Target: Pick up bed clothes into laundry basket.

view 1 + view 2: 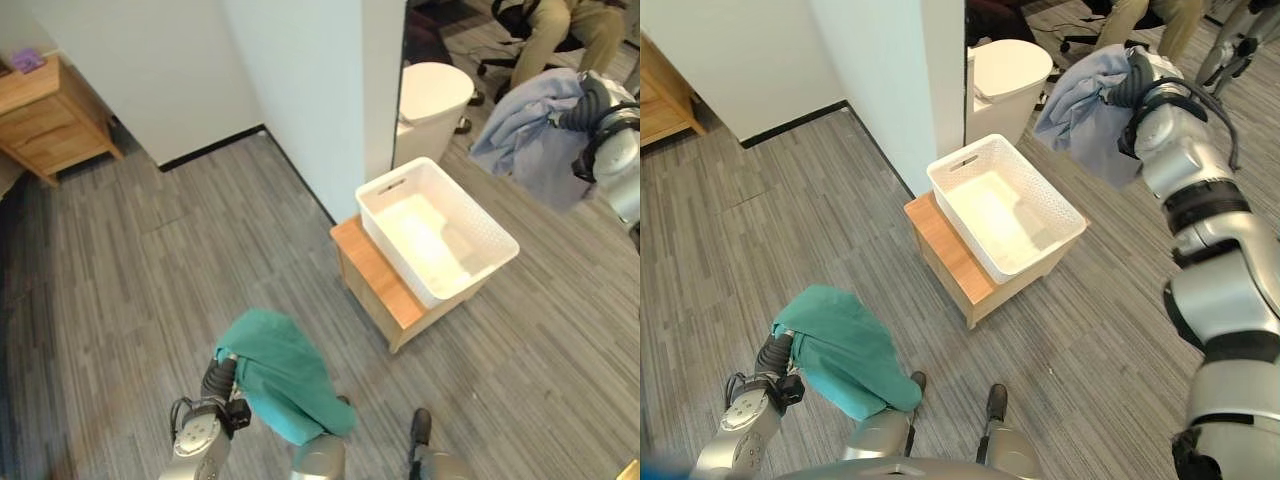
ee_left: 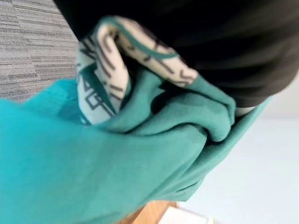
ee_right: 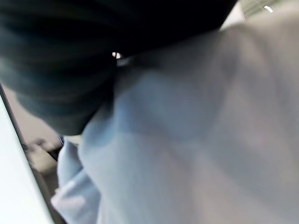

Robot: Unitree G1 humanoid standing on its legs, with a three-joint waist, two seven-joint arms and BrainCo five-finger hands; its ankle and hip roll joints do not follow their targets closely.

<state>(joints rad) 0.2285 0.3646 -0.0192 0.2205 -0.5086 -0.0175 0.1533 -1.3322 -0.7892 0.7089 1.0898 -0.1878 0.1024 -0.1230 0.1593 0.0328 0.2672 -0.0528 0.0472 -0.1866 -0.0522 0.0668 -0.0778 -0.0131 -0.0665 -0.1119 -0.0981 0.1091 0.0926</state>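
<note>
Two garments hang off the floor in our hands. Our left hand (image 1: pixel 218 378) is bunched into the green cloth (image 1: pixel 285 375), low and left of the basket (image 1: pixel 436 230); its fingers are nearly closed. Our right hand (image 1: pixel 1127 85) is raised beyond the basket, holding the blue cloth (image 1: pixel 1080 100); its fingers are hidden. The basket sits on a stand (image 1: pixel 375 280).
</note>
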